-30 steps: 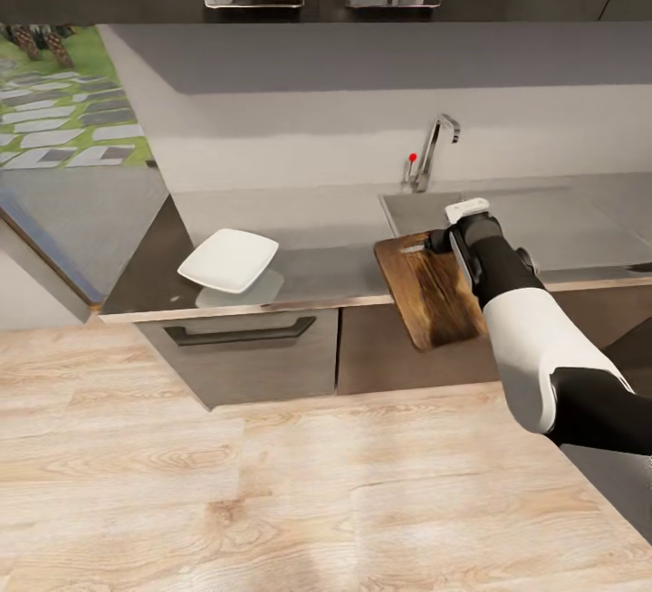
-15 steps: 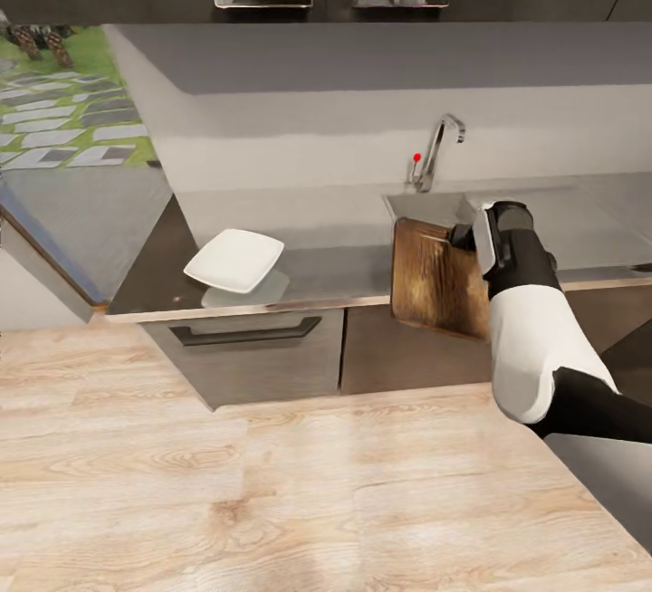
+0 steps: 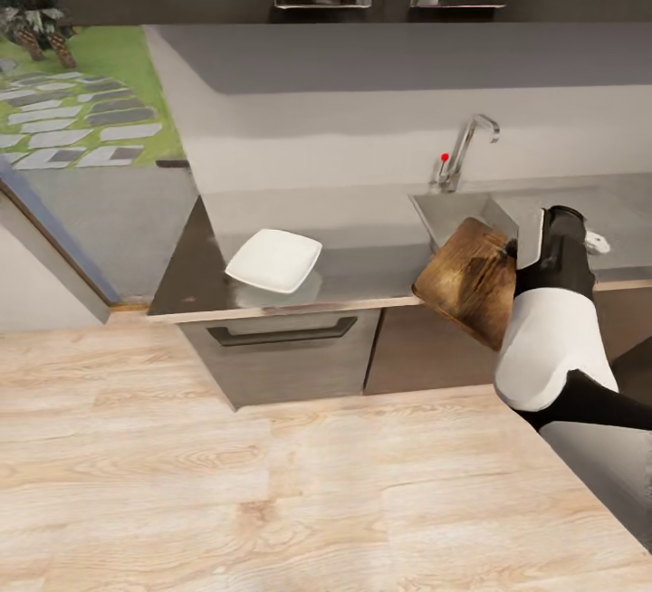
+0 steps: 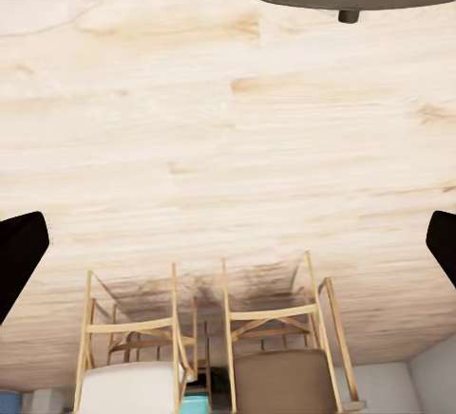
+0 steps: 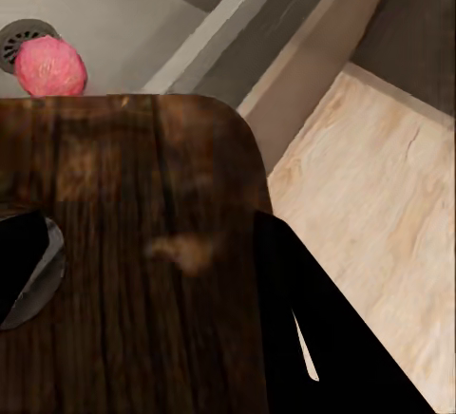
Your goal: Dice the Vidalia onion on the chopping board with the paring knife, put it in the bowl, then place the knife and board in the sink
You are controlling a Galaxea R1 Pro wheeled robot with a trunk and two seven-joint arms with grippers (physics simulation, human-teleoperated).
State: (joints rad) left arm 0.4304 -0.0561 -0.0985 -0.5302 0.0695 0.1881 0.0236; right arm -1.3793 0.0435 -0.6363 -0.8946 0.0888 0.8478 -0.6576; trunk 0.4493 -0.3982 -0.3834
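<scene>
The sink (image 3: 450, 214) holds a pinkish round onion (image 5: 49, 65) lying beside the drain, seen past the board's edge in the right wrist view. The white bowl (image 3: 273, 260) sits empty on the countertop (image 3: 362, 248), well left of the sink. The right gripper (image 3: 512, 250) is clamped on the chopping board (image 3: 468, 278), which tilts over the counter's front edge by the sink. Compared with a second ago, the board has been lifted and turned. The left gripper's fingers (image 4: 19, 254) stand apart above the wood floor (image 4: 228, 148) and some chairs (image 4: 275, 357).
</scene>
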